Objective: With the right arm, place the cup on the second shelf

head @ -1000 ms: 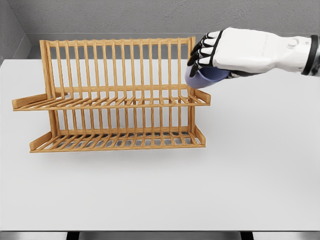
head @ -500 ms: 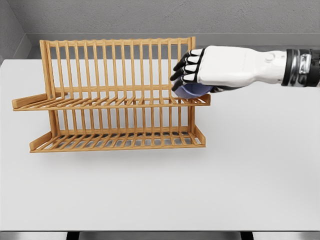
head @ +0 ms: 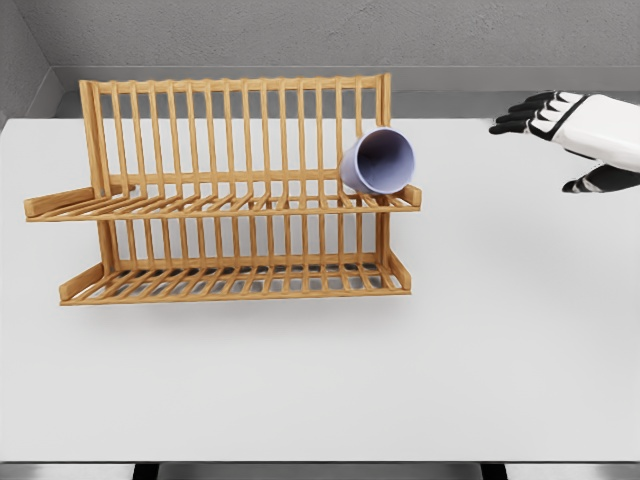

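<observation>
A lavender cup (head: 377, 161) lies on its side at the right end of the upper shelf of the wooden two-tier dish rack (head: 215, 205), its open mouth facing me and leaning against the back slats. My right hand (head: 560, 135) is at the far right edge, well clear of the cup, fingers spread and holding nothing. The left arm is out of sight.
The rack stands on a white table (head: 320, 380) that runs to a grey back wall. The rack's lower shelf (head: 235, 285) holds nothing.
The right hand let go of the cup on the upper shelf and pulled back to the right with fingers spread. The cup now rests tipped on its side.
</observation>
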`<action>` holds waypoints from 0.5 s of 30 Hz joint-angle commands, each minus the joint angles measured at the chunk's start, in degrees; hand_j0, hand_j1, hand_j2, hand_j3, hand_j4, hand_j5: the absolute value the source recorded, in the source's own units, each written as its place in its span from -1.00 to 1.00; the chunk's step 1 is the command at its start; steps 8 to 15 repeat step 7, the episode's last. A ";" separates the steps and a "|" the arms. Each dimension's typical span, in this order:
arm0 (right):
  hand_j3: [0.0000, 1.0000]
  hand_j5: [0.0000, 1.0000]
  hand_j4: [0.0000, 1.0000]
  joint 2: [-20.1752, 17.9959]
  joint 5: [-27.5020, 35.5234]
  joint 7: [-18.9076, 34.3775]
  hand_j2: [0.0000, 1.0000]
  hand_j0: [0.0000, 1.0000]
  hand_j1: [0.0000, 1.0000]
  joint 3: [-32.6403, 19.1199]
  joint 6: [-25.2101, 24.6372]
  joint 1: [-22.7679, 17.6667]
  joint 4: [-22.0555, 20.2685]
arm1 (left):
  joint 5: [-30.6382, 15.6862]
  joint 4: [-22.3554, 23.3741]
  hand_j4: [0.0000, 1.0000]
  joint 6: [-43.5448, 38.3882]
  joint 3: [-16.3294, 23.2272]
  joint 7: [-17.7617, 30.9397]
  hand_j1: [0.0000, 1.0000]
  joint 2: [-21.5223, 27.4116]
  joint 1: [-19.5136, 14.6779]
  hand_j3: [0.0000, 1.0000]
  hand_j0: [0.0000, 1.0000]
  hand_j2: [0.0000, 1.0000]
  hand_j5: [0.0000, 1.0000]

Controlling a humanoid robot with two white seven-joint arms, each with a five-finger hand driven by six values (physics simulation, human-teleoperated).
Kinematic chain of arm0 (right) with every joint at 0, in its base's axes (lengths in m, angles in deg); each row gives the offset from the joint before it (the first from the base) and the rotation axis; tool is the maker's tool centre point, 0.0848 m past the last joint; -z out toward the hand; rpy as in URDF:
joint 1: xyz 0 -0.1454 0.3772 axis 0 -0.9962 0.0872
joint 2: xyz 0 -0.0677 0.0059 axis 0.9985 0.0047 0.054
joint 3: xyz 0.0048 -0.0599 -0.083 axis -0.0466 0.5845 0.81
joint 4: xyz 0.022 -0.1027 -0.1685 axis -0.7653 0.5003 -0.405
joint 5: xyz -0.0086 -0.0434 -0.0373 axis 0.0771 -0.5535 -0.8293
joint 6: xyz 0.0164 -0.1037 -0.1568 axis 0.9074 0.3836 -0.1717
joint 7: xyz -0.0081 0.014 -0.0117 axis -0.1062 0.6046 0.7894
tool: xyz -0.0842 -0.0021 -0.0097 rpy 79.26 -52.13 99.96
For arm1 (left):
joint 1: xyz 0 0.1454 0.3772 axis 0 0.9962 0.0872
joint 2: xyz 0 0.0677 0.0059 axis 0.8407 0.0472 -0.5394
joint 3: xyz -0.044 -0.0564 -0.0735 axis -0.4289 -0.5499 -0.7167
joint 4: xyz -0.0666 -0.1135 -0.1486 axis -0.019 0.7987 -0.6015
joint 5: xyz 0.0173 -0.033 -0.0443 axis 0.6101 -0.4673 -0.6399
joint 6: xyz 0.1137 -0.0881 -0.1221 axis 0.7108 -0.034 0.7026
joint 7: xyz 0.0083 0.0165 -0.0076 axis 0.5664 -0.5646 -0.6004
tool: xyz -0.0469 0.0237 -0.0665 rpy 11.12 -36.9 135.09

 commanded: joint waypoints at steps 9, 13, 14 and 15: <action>1.00 1.00 1.00 5.12 -0.88 -0.05 1.00 1.00 1.00 -2.29 -0.26 -5.37 2.44 | -0.01 0.01 1.00 0.01 0.01 0.01 1.00 0.00 0.00 1.00 1.00 1.00 1.00; 1.00 1.00 1.00 5.12 -0.88 -0.05 1.00 1.00 1.00 -2.29 -0.26 -5.37 2.44 | -0.01 0.01 1.00 0.01 0.01 0.01 1.00 0.00 0.00 1.00 1.00 1.00 1.00; 1.00 1.00 1.00 5.12 -0.88 -0.05 1.00 1.00 1.00 -2.29 -0.26 -5.37 2.44 | -0.01 0.01 1.00 0.01 0.01 0.01 1.00 0.00 0.00 1.00 1.00 1.00 1.00; 1.00 1.00 1.00 5.12 -0.88 -0.05 1.00 1.00 1.00 -2.29 -0.26 -5.37 2.44 | -0.01 0.01 1.00 0.01 0.01 0.01 1.00 0.00 0.00 1.00 1.00 1.00 1.00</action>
